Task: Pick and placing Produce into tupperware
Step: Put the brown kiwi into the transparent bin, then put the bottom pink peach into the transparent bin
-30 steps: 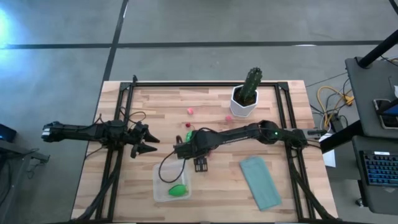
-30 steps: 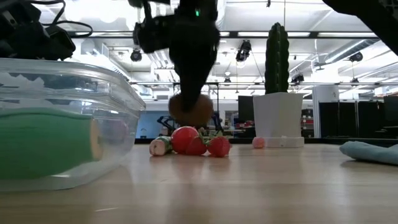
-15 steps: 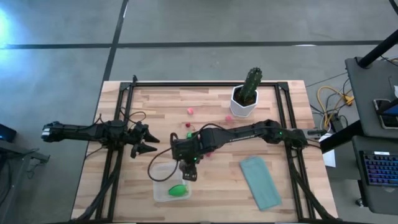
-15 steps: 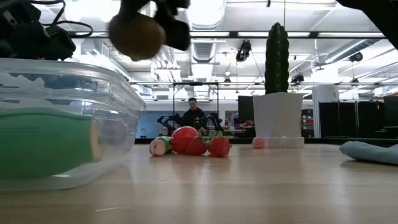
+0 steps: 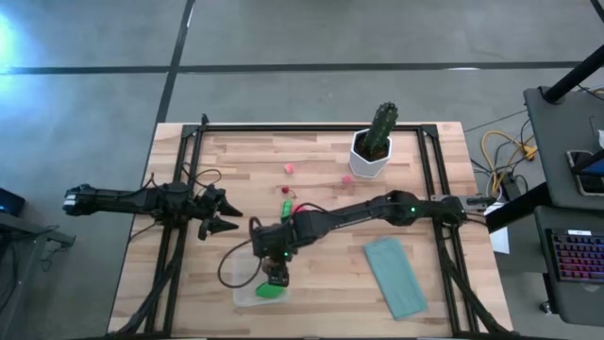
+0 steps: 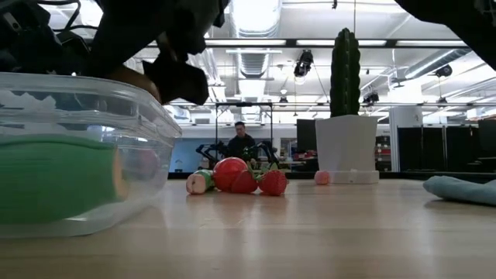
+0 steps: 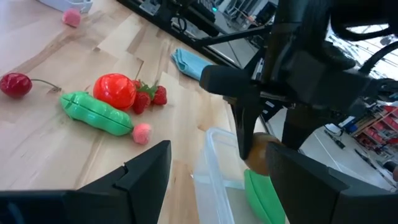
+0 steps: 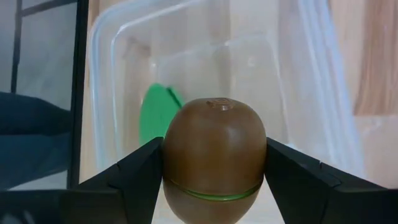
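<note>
From above: right gripper stretched across to hang over the tupperware, a green piece already inside; left gripper parked well apart near the table's left edge, fingers spread, holding nothing. At table height: remaining produce clustered on bare wood beyond the container, waiting. From the left wrist: brown round piece poised above the rim, presumably for a drop. From the right wrist: fingers clamped on its sides, keeping it steady over the opening.
</note>
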